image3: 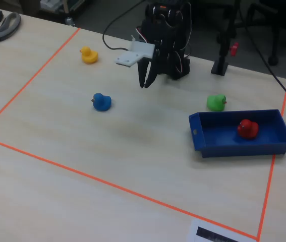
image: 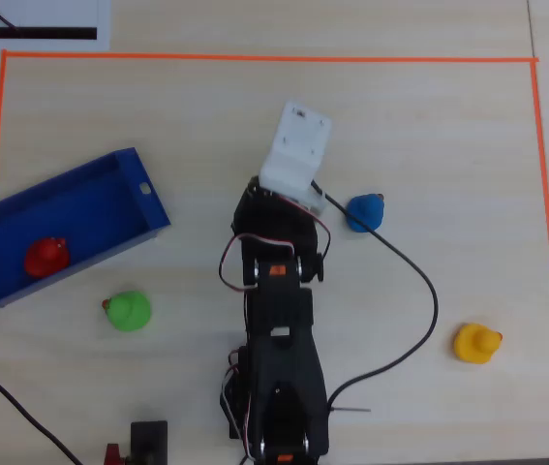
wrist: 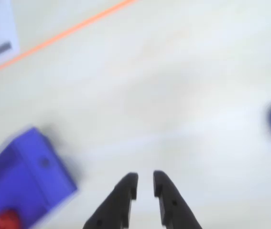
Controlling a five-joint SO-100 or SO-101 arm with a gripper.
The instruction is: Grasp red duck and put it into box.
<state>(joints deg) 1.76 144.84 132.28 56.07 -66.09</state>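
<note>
The red duck (image: 46, 256) sits inside the blue box (image: 153, 205), near its left end in the overhead view. It also shows in the fixed view (image3: 247, 128) and blurred at the bottom left of the wrist view (wrist: 1, 222). The box shows in the fixed view (image3: 233, 148) and the wrist view (wrist: 44, 176). My gripper (wrist: 145, 179) hangs above bare table, well right of the box. Its jaws stand almost together with a thin slit, holding nothing. In the fixed view it (image3: 144, 84) points down in front of the arm base.
A blue duck (image: 363, 211) lies right of the arm, a green duck (image: 129, 310) just below the box, and a yellow duck (image: 475, 342) at lower right. Orange tape (image: 255, 57) borders the work area. A black cable (image: 419, 281) runs across the table.
</note>
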